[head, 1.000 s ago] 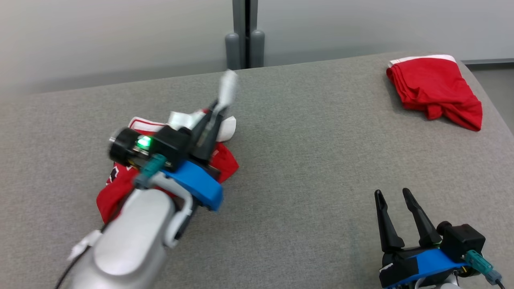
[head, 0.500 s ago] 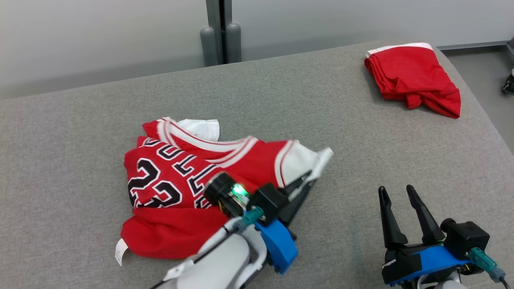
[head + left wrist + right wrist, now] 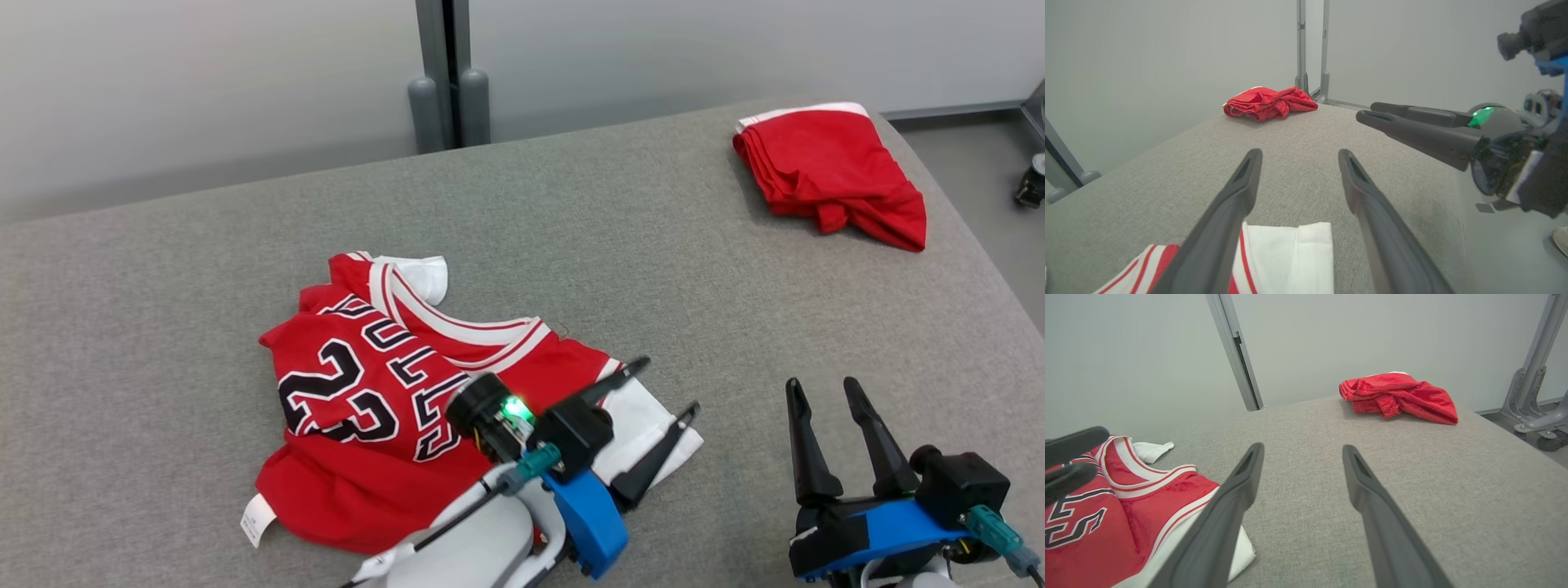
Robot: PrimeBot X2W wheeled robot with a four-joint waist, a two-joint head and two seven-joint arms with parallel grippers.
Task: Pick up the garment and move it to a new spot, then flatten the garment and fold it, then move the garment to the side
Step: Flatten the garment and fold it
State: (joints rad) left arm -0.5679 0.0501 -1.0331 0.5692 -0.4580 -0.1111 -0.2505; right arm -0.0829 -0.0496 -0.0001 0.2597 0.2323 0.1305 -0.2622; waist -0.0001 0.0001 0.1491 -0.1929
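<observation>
The garment (image 3: 367,392) is a red jersey with white trim and a black "23". It lies crumpled on the grey table (image 3: 571,245), left of centre. My left gripper (image 3: 669,385) is open just over the jersey's white right-hand corner (image 3: 645,425), holding nothing. In the left wrist view that white corner (image 3: 1290,253) lies flat under my left gripper (image 3: 1300,154). My right gripper (image 3: 820,384) stands open and empty over bare table to the right. The right wrist view has the right gripper (image 3: 1303,448) beside the garment (image 3: 1147,506).
A second red garment (image 3: 829,175) lies bunched at the table's far right corner. The table's right edge (image 3: 980,269) drops to the floor, where a caster (image 3: 1030,184) stands. A grey post (image 3: 445,73) rises behind the table.
My left gripper dragged the jersey rightward by its white corner, spreading it out, then opened and let go. The corner now lies on the table. The head camera also shifted.
</observation>
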